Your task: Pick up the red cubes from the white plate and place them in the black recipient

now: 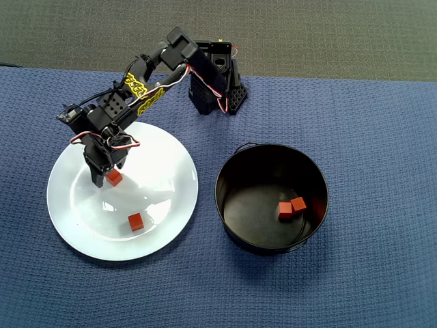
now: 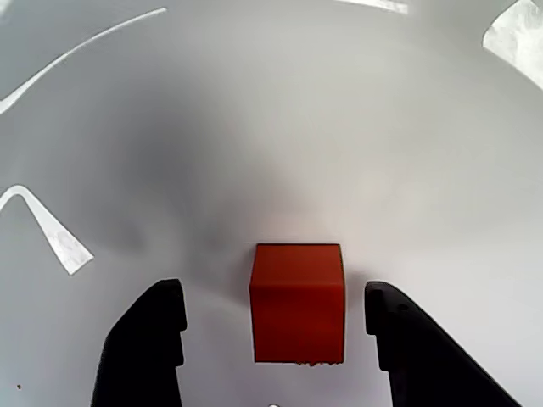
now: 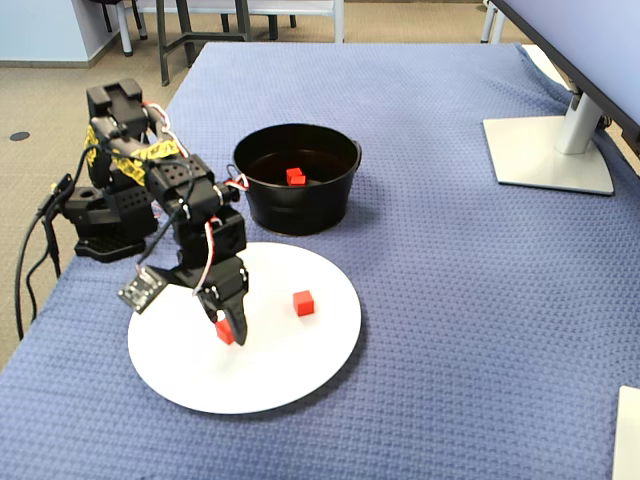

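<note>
while two cubes (image 1: 291, 206) lie in the pot (image 1: 232, 174), the end effector (image 2: 273, 318) sits spread around a cube (image 2: 297, 309) on the plate (image 1: 171, 164).

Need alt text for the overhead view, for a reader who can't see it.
A black robot arm reaches over the white plate, its gripper at a red cube, jaws astride it. A second red cube lies nearer the plate's front. To the right, the black pot holds two more red cubes, on blue cloth.
</note>
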Robot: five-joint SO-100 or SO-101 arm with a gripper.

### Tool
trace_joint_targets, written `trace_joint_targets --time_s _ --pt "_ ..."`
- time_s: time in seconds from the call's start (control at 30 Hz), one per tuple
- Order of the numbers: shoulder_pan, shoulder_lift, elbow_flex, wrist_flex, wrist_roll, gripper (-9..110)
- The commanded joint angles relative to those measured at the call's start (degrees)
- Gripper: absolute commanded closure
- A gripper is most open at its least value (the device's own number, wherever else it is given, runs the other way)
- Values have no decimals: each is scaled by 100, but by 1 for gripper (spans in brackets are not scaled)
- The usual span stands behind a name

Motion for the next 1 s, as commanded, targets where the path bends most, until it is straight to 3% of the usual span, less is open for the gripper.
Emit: trace_joint_targets --time_s 0.0,0.53,0.7,0.8,0.97 --pt "35 9 -422 62 -141 82" --pt "-105 -44 -439 105 -1028 84" --pt "-88 -44 -439 70 -1002 91" --pt "-88 -44 -439 62 -1002 101" --pt "-62 105 -334 -18 -923 102"
